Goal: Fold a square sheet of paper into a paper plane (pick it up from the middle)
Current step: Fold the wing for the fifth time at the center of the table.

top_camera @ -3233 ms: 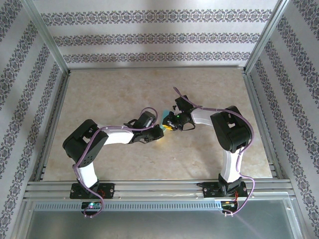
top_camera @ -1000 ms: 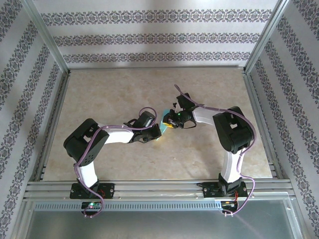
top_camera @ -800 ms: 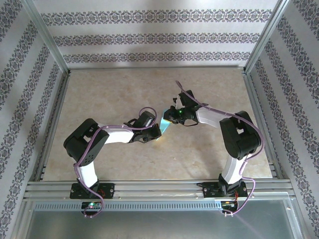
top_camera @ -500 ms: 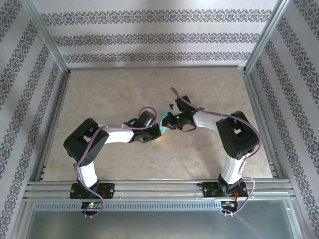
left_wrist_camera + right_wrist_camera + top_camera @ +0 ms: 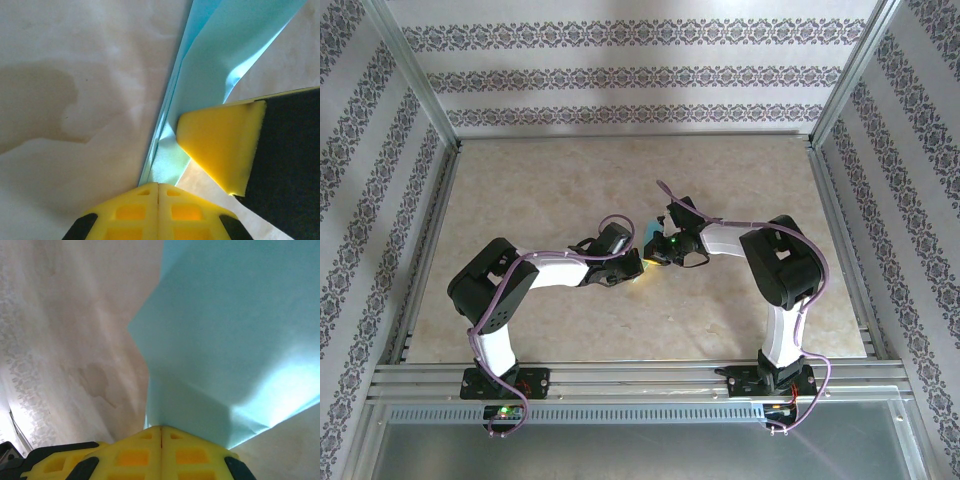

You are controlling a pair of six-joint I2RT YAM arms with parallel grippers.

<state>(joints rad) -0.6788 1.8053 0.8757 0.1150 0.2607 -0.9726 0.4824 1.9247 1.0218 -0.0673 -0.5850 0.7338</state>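
Left tool [image 5: 638, 262]: jaws fully closed. In the left wrist view its yellow tips [image 5: 158, 186] meet with the edge of the paper plane [image 5: 220, 60] pinched between them.

Right tool [image 5: 658, 250]: jaws fully closed. In the right wrist view its tips [image 5: 161, 429] are clamped on a folded flap of the paper plane [image 5: 235, 330].

One yellow fingertip [image 5: 220, 145] of the right tool presses on the paper just beside the left tool's grip.

Paper plane [image 5: 651, 232]: light blue, creased lengthwise, held between the two tools near the middle of the beige surface [image 5: 550, 180]. Whether it touches the surface cannot be determined.
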